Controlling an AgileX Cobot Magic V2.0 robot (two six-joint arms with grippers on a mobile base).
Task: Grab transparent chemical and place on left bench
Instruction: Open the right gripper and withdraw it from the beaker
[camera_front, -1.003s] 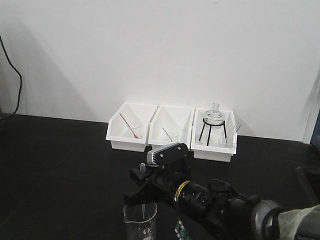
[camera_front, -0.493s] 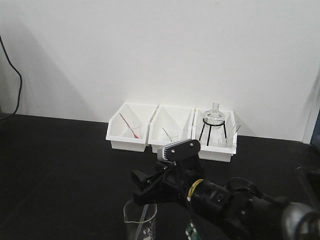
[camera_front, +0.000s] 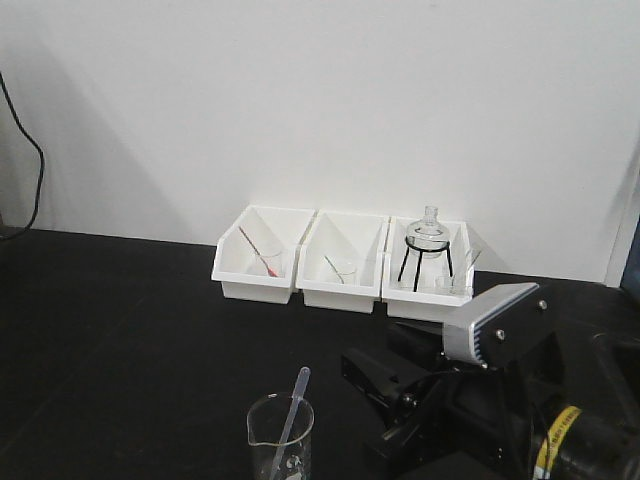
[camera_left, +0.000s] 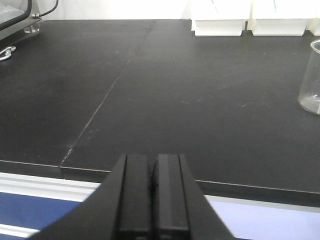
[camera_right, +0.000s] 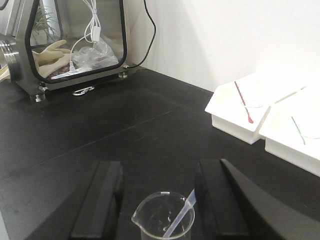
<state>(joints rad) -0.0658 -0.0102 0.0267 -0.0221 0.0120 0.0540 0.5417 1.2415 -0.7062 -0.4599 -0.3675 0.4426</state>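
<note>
The transparent chemical, a translucent pipette (camera_front: 294, 404), stands leaning in a clear glass beaker (camera_front: 280, 442) on the black left bench (camera_front: 120, 320). In the right wrist view the pipette (camera_right: 181, 216) rests against the right of the beaker's rim (camera_right: 163, 220). My right gripper (camera_right: 160, 200) is open and empty, clear of the beaker and touching neither it nor the pipette. In the front view it (camera_front: 378, 405) sits to the right of the beaker. My left gripper (camera_left: 152, 195) is shut and empty, low at the bench's front edge.
Three white bins (camera_front: 342, 262) line the white wall: a red pipette (camera_front: 256, 250) in the left one, a glass flask on a black stand (camera_front: 430, 245) in the right one. A glove chamber (camera_right: 75, 45) stands far left. The beaker shows at the left wrist view's right edge (camera_left: 311, 75).
My right gripper was over the beaker at the pipette. It has opened and drawn back to the right. The pipette now stands free in the beaker.
</note>
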